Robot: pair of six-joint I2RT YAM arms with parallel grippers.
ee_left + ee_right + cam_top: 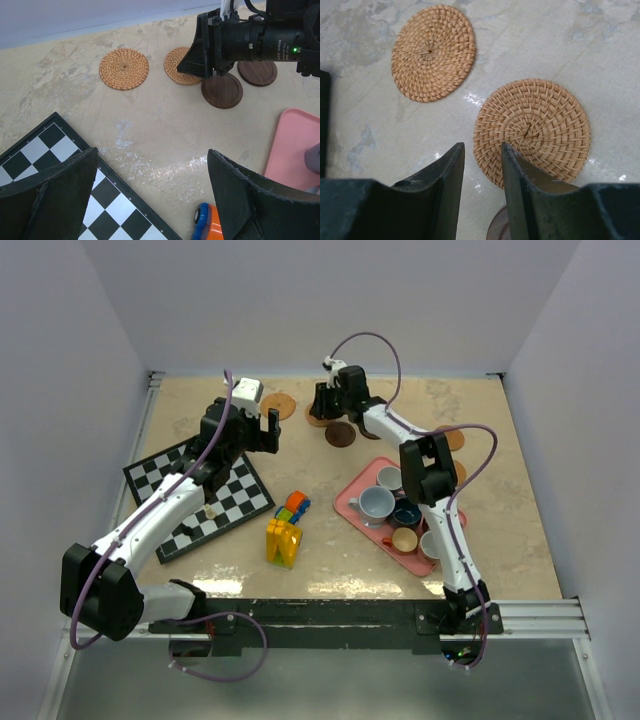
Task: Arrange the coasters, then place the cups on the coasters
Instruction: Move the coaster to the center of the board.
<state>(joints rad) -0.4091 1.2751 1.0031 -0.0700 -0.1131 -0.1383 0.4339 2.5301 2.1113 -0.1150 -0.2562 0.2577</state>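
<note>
- Beige marbled tabletop (300,455) fills the middle of the top view, boxed in by plain pale grey walls (320,300) on three sides.
- Two round woven orange-tan coasters (433,52) lie apart at upper centre, with two dark brown wooden discs (222,90) just right of them.
- Small handled cups (375,503) sit in the pink rectangular tray (343,503), lower right.
- Right gripper (481,150) sits at the edge of the second woven coaster, its jaws slightly parted and empty.
- Left gripper (152,160) gapes wide over bare table by the black-and-white chequered board (200,495), holding nothing.
</note>
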